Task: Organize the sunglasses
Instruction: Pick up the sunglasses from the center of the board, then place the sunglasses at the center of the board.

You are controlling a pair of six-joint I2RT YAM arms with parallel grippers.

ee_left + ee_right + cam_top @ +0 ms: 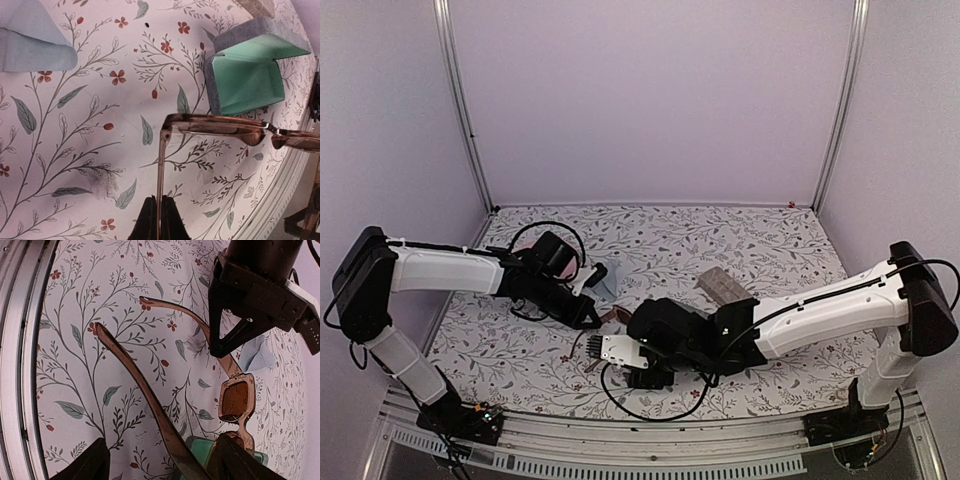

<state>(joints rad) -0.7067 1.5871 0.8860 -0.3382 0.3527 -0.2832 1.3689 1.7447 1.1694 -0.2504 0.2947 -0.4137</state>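
The sunglasses (235, 129) have a slim translucent pink frame and brown lenses, and hang just above the table with both temples spread. My left gripper (160, 220) is shut on the middle of one temple (227, 362). The other temple (145, 395) runs between the fingers (85, 465) of my right gripper (165, 462), which stand wide apart and clear of it, so that gripper is open. From above, the sunglasses (613, 316) show as a small brown patch between the left gripper (590, 312) and the right wrist, with parts of both temples also in view.
An open blue-grey case with a green lining (245, 80) lies just beyond the lenses, its edge also under my right gripper (200, 450). A pale blue cloth (603, 280) lies behind the left gripper. A grey-brown case (725, 285) sits right of centre. The table's front rail (20, 365) is close.
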